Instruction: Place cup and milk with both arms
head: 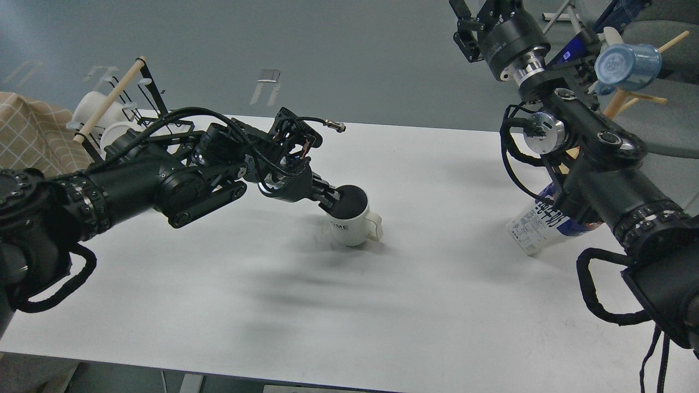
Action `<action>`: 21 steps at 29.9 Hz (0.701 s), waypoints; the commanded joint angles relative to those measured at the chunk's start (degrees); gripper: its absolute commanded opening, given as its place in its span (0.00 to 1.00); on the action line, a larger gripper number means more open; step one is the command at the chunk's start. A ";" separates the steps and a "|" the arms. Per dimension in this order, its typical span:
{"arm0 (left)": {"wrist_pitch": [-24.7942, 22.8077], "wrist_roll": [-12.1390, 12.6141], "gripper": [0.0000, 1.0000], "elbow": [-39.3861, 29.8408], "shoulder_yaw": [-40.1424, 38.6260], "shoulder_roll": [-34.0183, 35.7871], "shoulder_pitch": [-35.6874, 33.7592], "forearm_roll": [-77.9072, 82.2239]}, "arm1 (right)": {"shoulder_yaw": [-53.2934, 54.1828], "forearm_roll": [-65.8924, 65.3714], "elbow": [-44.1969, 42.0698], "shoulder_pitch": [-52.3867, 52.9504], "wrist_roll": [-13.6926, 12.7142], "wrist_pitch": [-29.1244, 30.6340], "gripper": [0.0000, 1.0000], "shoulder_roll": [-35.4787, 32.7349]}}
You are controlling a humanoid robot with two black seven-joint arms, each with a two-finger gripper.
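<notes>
On the smooth white table (437,305), lettered cup (354,221) meets left claw (329,201).

Worktop (437,305): plain white. Cup (355,221): white outside, dark grey inside, black lettering. Milk (538,226): white with dark blue print, a little red. Both my arms: black; I note silver metal joints on the right arm. Blue cup (625,65) on wooden pegs, far right. Checked beige cloth (33,131), far left.

Left tool (330,200) grips the cup (355,222) rim on the table (382,305); milk (538,224) tilted behind right arm.
</notes>
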 commanded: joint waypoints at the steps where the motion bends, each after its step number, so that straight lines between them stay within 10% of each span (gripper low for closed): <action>1: -0.01 0.02 0.00 -0.05 0.02 -0.45 -0.58 0.25 | 0.00 0.00 -0.01 -0.01 0.00 0.00 1.00 0.00; 13: -0.01 0.02 0.02 -0.05 0.02 -1.24 -1.12 0.07 | 0.00 0.00 -0.01 -0.01 0.00 0.00 1.00 0.00; 15: -0.01 -0.07 0.23 -0.05 0.02 -1.15 -1.20 -0.10 | 0.00 0.00 -0.01 -0.01 0.00 0.00 1.00 0.00; 21: -0.01 -0.16 0.45 -0.05 0.02 -0.89 -1.20 -0.28 | 0.00 0.00 -0.01 -0.01 0.00 0.00 1.00 0.00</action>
